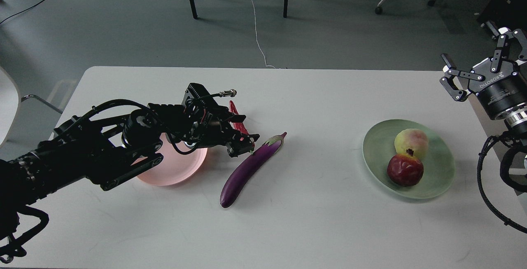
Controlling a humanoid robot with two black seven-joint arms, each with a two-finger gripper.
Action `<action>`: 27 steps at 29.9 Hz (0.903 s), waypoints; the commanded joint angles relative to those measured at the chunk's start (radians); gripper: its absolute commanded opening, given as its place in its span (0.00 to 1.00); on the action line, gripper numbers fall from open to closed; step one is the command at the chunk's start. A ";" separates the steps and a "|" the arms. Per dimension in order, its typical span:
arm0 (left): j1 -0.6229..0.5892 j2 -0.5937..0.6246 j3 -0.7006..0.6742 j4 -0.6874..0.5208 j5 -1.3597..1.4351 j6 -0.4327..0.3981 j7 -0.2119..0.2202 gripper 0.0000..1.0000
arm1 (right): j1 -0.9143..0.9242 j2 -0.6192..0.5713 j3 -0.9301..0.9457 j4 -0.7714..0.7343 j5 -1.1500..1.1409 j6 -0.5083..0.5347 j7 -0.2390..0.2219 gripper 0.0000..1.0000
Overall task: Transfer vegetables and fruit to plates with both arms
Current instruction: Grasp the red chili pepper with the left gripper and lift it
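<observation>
The purple eggplant is lying on the white table near its middle, glossy and slender, its green-purple cap pointing to two o'clock. At three o'clock from it, the pale green plate is holding the dark red pomegranate and, just behind and touching it, the yellow-green peach with a pink blush. The left gripper is reaching over the pale pink plate; its jaws are spread, one finger by the eggplant's cap. The red chili pepper is lying partly hidden behind it. The right gripper is hanging at the far right edge, jaws spread wide, holding nothing.
</observation>
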 commanded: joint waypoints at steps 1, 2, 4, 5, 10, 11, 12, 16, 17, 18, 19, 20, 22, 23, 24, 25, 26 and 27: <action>-0.003 -0.051 0.000 0.065 -0.080 -0.038 0.016 0.71 | 0.001 -0.001 -0.002 0.002 -0.003 0.000 0.000 0.98; -0.004 -0.067 0.000 0.080 -0.125 -0.046 0.016 0.72 | 0.001 -0.001 -0.002 0.005 -0.003 0.000 0.000 0.98; -0.018 -0.093 0.000 0.088 -0.224 -0.076 0.022 0.72 | 0.001 -0.003 -0.004 0.008 -0.004 0.000 0.000 0.98; -0.028 -0.102 0.003 0.088 -0.280 -0.099 0.032 0.72 | 0.001 -0.003 -0.004 0.010 -0.006 0.000 0.000 0.98; -0.053 -0.113 0.003 0.128 -0.345 -0.132 0.107 0.81 | -0.004 -0.021 -0.004 0.011 -0.007 0.000 0.000 0.98; -0.056 -0.114 -0.002 0.136 -0.354 -0.136 0.127 0.81 | -0.004 -0.021 -0.004 0.014 -0.007 0.000 0.000 0.98; -0.062 -0.123 -0.002 0.136 -0.369 -0.145 0.148 0.81 | -0.004 -0.023 -0.004 0.016 -0.007 0.000 0.000 0.98; -0.073 -0.146 0.006 0.136 -0.440 -0.170 0.193 0.81 | -0.004 -0.024 -0.004 0.016 -0.007 0.000 0.000 0.98; -0.073 -0.147 0.009 0.136 -0.441 -0.170 0.202 0.81 | -0.004 -0.023 -0.004 0.016 -0.007 0.000 0.000 0.98; -0.073 -0.148 0.010 0.136 -0.441 -0.170 0.214 0.81 | -0.004 -0.024 -0.004 0.016 -0.007 0.000 0.000 0.98; -0.072 -0.148 0.012 0.136 -0.441 -0.172 0.234 0.82 | -0.002 -0.023 -0.004 0.017 -0.007 0.000 0.000 0.98; -0.072 -0.150 0.012 0.136 -0.441 -0.172 0.251 0.83 | -0.004 -0.023 -0.004 0.017 -0.007 0.000 0.000 0.98; -0.072 -0.154 0.012 0.136 -0.446 -0.175 0.298 0.85 | -0.002 -0.024 -0.004 0.017 -0.007 0.000 0.000 0.98; -0.072 -0.159 0.010 0.136 -0.452 -0.181 0.332 0.86 | -0.002 -0.024 -0.005 0.017 -0.007 0.000 0.000 0.98; -0.072 -0.160 0.010 0.136 -0.455 -0.187 0.360 0.86 | -0.002 -0.024 -0.005 0.017 -0.007 0.000 0.000 0.98; -0.072 -0.160 0.010 0.136 -0.458 -0.193 0.386 0.86 | -0.002 -0.024 -0.005 0.017 -0.007 0.000 0.000 0.98; -0.072 -0.160 0.010 0.134 -0.458 -0.199 0.403 0.86 | -0.001 -0.026 -0.005 0.017 -0.007 0.000 0.000 0.98; -0.070 -0.160 0.010 0.134 -0.458 -0.202 0.408 0.86 | -0.001 -0.026 -0.005 0.017 -0.007 0.000 0.000 0.98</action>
